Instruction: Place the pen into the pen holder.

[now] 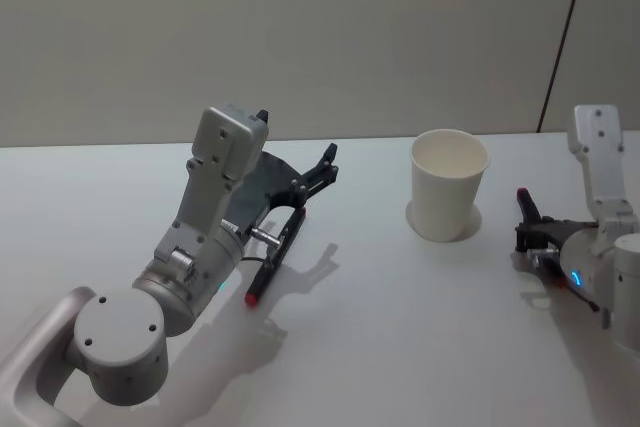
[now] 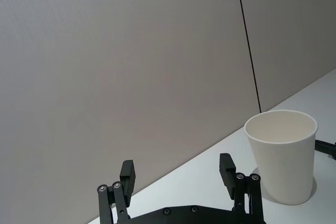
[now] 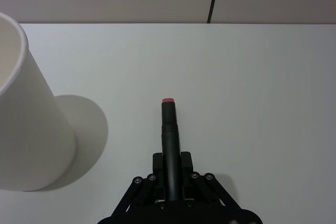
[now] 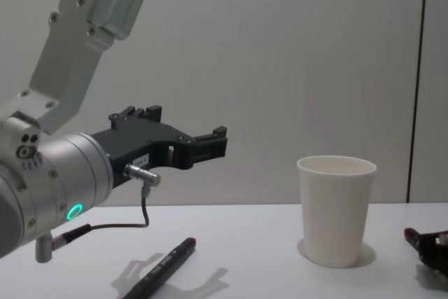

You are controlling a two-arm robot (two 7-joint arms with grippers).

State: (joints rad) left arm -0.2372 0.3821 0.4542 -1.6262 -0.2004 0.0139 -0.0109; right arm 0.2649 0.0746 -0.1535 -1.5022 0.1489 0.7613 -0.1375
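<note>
A black pen (image 1: 274, 259) with a red end lies on the white table, under my raised left arm; the chest view shows this pen (image 4: 163, 264) too. Above it and clear of it, my left gripper (image 1: 328, 162) (image 4: 218, 142) (image 2: 177, 170) is open and empty, pointing towards the pen holder. The pen holder (image 1: 449, 185) (image 4: 336, 211) (image 2: 283, 156) (image 3: 26, 119) is a white paper cup, upright and empty. To the right of the cup, low over the table, my right gripper (image 1: 527, 219) (image 3: 169, 158) is shut on a second black pen (image 3: 169, 129) with a red tip.
A white table (image 1: 400, 347) carries everything, and a plain grey wall (image 1: 300, 37) rises behind its far edge. There is free room between the cup and the lying pen. My left arm's grey links (image 1: 200, 247) fill the near left.
</note>
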